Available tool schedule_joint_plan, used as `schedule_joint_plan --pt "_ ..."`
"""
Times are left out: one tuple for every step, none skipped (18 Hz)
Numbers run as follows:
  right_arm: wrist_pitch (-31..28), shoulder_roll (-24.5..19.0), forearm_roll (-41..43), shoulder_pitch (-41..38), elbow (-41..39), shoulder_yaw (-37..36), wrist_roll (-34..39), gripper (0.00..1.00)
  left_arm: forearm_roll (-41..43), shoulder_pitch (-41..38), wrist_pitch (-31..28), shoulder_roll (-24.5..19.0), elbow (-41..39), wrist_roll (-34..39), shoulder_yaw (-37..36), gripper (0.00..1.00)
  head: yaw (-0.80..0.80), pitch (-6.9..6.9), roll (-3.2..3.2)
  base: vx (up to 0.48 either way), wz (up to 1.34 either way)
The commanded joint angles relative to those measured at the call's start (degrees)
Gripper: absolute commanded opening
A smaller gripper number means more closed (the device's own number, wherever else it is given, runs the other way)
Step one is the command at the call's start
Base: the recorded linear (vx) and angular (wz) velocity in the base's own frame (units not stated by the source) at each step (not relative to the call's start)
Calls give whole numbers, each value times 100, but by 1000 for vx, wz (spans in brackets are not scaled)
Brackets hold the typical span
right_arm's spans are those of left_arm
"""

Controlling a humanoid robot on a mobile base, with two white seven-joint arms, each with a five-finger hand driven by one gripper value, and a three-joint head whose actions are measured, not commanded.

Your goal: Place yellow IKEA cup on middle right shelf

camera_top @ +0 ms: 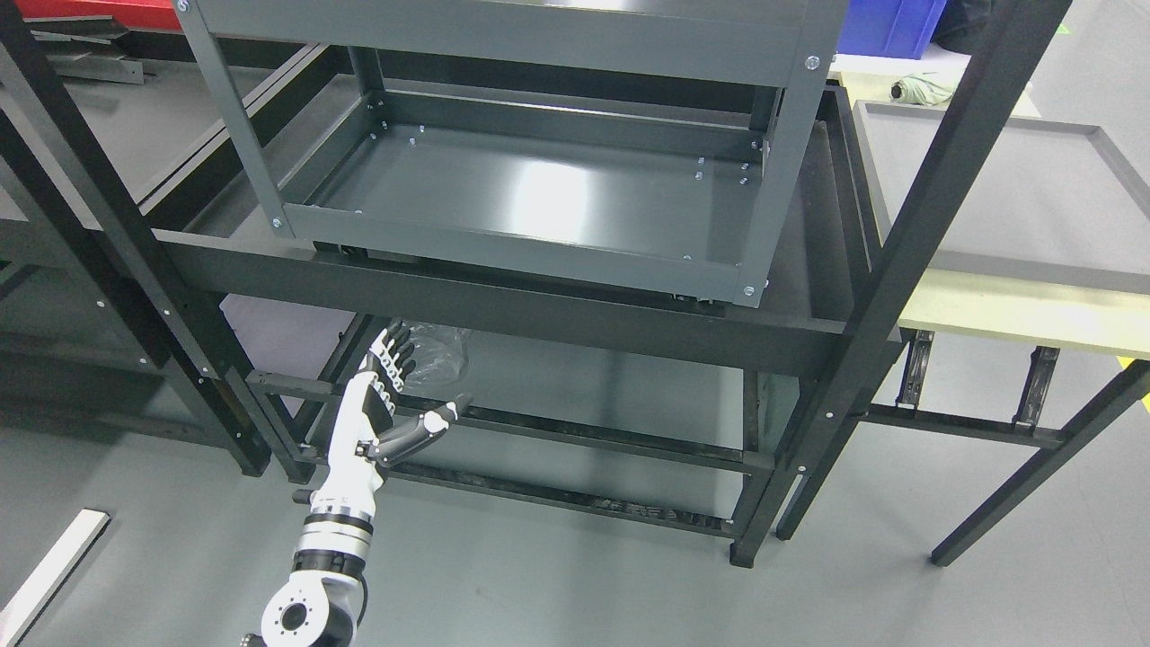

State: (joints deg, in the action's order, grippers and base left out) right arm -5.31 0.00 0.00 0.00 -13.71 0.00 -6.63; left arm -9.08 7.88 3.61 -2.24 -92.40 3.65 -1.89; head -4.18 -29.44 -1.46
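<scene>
The left hand (386, 404), white at the palm with black jointed fingers (393, 352), rose from the lower left with its fingers stretched upward and the thumb splayed to the side, holding nothing. Its fingertips reached just below the front beam of the black metal shelving rack (503, 310), near a crumpled clear plastic bag (440, 352) lying on the floor beneath the rack. Above, a smaller grey steel shelf unit (539, 193) sat on the rack's upper level, its tray bare. To the right stood a grey tray-topped counter (1006, 202) on a pale yellow-green slab. No yellow cup showed anywhere in view, nor did the right hand.
</scene>
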Motion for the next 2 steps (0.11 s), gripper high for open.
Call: schedule_joint_plan --pt "-5 100 141 -79 0 97 -5 99 2 47 -9 -75 -182 -5 48 99 0 0 0 0 0" --pt "-5 100 141 -79 0 97 -5 99 2 56 -9 -75 -190 -5 48 99 0 0 0 0 0"
